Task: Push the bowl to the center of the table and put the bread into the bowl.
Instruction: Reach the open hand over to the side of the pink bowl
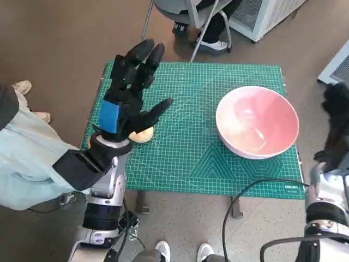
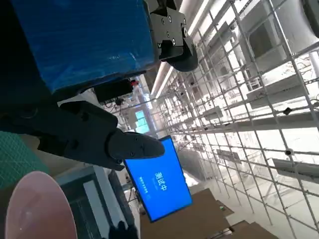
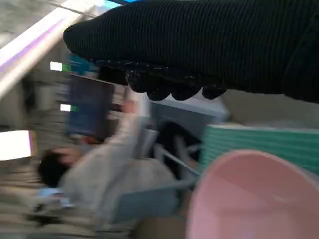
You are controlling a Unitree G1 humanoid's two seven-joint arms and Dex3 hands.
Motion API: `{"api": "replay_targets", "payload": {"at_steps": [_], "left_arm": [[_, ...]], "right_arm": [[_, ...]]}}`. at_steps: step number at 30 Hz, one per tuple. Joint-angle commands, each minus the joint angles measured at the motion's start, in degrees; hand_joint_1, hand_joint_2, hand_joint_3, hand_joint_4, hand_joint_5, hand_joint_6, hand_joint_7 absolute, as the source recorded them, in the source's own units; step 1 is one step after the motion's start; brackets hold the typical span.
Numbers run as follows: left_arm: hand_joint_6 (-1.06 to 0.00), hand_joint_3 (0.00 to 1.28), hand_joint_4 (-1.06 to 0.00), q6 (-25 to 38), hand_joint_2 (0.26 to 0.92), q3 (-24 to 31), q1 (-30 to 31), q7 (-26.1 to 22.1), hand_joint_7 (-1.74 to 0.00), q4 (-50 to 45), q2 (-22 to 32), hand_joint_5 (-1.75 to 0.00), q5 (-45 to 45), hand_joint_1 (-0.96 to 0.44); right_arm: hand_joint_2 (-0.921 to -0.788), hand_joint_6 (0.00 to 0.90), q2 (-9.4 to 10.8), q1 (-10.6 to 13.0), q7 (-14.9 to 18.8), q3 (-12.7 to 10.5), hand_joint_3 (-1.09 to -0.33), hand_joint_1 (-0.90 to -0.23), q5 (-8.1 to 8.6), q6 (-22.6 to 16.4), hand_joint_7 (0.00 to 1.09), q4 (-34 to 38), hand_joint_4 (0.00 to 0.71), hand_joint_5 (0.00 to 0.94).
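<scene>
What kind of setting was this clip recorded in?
Probably a robotics lab or test room: a small table under a green cutting mat, a blue monitor screen under an open metal grid ceiling, and a seated person at a computer nearby.

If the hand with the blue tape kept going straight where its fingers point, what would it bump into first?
Probably nothing on the table. The left hand is open above the green mat, fingers aimed at the far edge. Past that stands a chair. The bread lies beneath it, the bowl off to the side.
</scene>
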Motion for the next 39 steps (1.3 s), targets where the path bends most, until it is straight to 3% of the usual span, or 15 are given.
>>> {"api": "replay_targets", "payload": {"at_steps": [1, 13, 27, 31, 39], "left_arm": [[-0.06, 0.22, -0.28, 0.5, 0.921, 0.0, 1.0, 0.2, -0.66, -1.5, 0.4, -0.02, 0.1, -0.36], [-0.07, 0.22, -0.28, 1.2, 0.921, 0.3, 2.0, -0.1, -0.65, -2.9, 1.3, -0.02, 0.1, -0.36], [-0.12, 0.21, -0.31, 1.7, 0.921, 0.5, 4.0, 1.4, -0.56, -5.1, 2.5, -0.01, 1.5, -0.36], [-0.13, 0.21, -0.31, 1.6, 0.921, 0.6, 4.7, 1.9, -0.54, -5.8, 2.9, -0.01, 1.9, -0.37], [-0.16, 0.2, -0.31, 1.2, 0.921, 0.9, 5.9, 2.8, -0.47, -6.6, 3.0, -0.01, 2.6, -0.39]], "right_arm": [[-0.921, 0.1, 2.8, 0.5, 0.5, -1.0, -0.873, -0.528, 1.1, 4.2, 0.58, 1.6, 0.279, 0.005], [-0.921, 0.078, 8.6, -3.0, 3.3, -5.0, -0.866, -0.522, 5.2, 9.1, 0.62, 2.0, 0.247, 0.001], [-0.921, 0.068, 12.5, -7.9, 4.2, -8.7, -0.896, -0.506, 8.45, 13.5, 0.62, 2.5, 0.196, 0.002], [-0.921, 0.076, 13.7, -9.2, 4.5, -9.9, -0.87, -0.517, 9.63, 14.4, 0.64, 2.6, 0.207, 0.007], [-0.921, 0.089, 15.6, -11.1, 4.4, -10.1, -0.832, -0.513, 9.72, 14.9, 0.71, 2.7, 0.223, 0.008]]}}
